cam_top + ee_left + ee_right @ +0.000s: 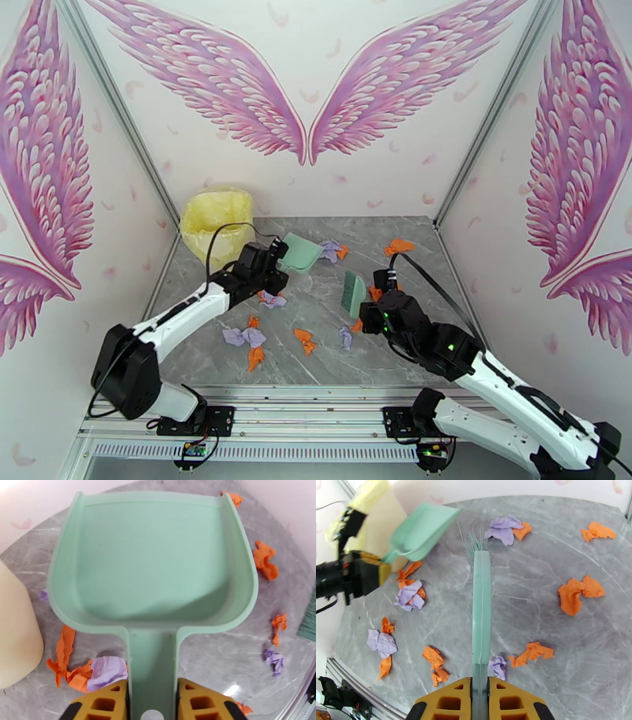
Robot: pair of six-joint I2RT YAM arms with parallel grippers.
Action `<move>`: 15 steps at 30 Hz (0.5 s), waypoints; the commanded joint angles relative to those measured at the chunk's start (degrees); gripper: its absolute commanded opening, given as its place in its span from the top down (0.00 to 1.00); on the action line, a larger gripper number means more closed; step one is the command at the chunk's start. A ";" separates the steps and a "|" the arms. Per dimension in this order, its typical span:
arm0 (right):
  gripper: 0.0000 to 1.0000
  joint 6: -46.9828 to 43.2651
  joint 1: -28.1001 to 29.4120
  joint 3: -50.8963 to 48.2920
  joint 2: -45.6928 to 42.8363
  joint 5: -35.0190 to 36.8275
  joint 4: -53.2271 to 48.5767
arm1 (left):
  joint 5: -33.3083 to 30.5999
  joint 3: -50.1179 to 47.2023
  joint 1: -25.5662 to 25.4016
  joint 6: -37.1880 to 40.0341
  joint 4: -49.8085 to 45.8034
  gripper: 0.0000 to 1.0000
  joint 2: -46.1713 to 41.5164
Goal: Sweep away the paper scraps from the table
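the paper scraps (pixel 245 337) are strewn over the table (pixel 316 371), orange and lavender bits in loose clusters. one mixed clump lies near the left side, and single pieces sit in the near middle. another clump is just beside my left gripper (pixel 152 695), a lavender and orange pair is at the far middle, and more orange is towards the far right. i count about a dozen, none gathered into one pile.

the mint dustpan (pixel 154 559) is bare inside, with scraps lying around it on both sides. my left jaws are clamped on its handle, and its mouth points away from me towards the far wall. my right gripper (pixel 480 693) is pressed tight on the handle of the mint brush (pixel 481 606). the brush reaches out over the middle of the table, its bristles near the far lavender scrap.

a yellow bin (pixel 215 217) stands in the far left corner. i cannot see what is in it.

my judgement: both tools are in hand but nothing has been collected. gathering, scooping and emptying are all left to do.
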 commanded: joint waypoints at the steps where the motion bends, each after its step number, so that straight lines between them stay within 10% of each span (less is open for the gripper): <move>1: 1.00 0.07 -1.07 1.33 3.63 -5.57 -0.74 | 0.28 -1.61 0.13 -5.02 -4.38 1.00 -8.33; 15: 1.00 3.91 -1.15 14.08 29.54 -28.71 22.35 | -6.06 -2.29 0.25 -7.81 -16.10 1.00 -24.79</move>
